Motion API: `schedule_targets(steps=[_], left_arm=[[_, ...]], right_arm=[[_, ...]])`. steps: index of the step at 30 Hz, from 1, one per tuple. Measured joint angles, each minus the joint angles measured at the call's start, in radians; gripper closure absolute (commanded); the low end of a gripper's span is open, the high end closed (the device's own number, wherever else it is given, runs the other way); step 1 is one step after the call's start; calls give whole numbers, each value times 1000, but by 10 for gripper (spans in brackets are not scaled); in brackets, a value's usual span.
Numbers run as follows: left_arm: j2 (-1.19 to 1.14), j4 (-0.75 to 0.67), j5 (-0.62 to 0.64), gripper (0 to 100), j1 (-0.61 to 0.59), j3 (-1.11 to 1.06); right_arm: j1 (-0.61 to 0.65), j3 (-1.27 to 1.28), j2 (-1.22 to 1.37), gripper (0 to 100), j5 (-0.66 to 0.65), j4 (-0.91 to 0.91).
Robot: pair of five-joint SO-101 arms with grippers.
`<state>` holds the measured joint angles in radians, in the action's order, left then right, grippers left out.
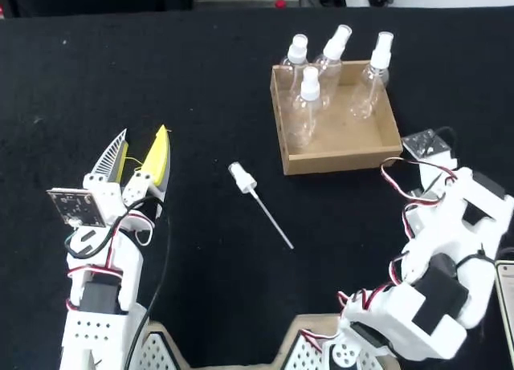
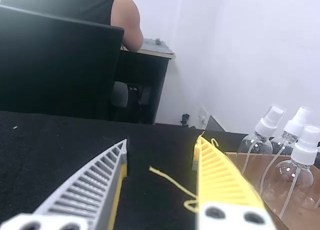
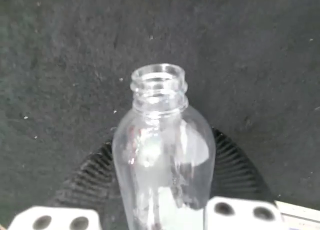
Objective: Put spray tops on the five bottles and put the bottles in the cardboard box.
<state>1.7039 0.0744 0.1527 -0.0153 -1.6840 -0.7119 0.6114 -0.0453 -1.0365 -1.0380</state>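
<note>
Left fingers (image 2: 220, 182) spread wide, empty; right fingers (image 3: 237, 172) clamped on capless bottle (image 3: 160, 140).

**Matt cloth, dull card, shiny clear plastic**

The table (image 1: 201, 81) is covered in black cloth, matt and slightly fuzzy, flecked with pale lint. The cardboard box (image 1: 341, 161) is plain brown card with a dull finish. The bottles (image 1: 303, 121) are clear, glossy plastic that catches highlights. Their spray tops (image 1: 310, 78) are smooth white plastic, as is the loose spray top (image 1: 242, 180) with its thin translucent tube. The left gripper (image 1: 144, 133) has ribbed matt plastic fingers. The right gripper (image 3: 162, 140) has black ribbed plastic against the shiny open-necked bottle (image 3: 159, 90).
</note>
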Motion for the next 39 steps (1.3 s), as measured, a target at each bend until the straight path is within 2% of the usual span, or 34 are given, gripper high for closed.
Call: schedule_targets(steps=[2,5,7,14,17,20,25,29,34,39], left_arm=[[0,0,0,791,0,0],[0,0,0,791,0,0],[0,0,0,791,0,0],[0,0,0,791,0,0],[0,0,0,791,0,0],[0,0,0,791,0,0],[0,0,0,791,0,0],[0,0,-2,791,0,0],[0,0,-5,791,0,0],[0,0,-8,791,0,0]], right_arm=[[-6,-2,-2,775,-5,-8],[-6,-2,-2,649,-5,-41],[-25,-2,-2,606,-5,-86],[-130,-103,-2,714,-8,-227],[-150,-150,-2,721,-8,-296],[-132,-184,-2,723,-26,-344],[-54,-270,-2,723,-138,-465],[-8,-295,-2,723,-150,-522],[12,-261,-2,720,-150,-512],[11,-155,-2,720,-150,-347]])
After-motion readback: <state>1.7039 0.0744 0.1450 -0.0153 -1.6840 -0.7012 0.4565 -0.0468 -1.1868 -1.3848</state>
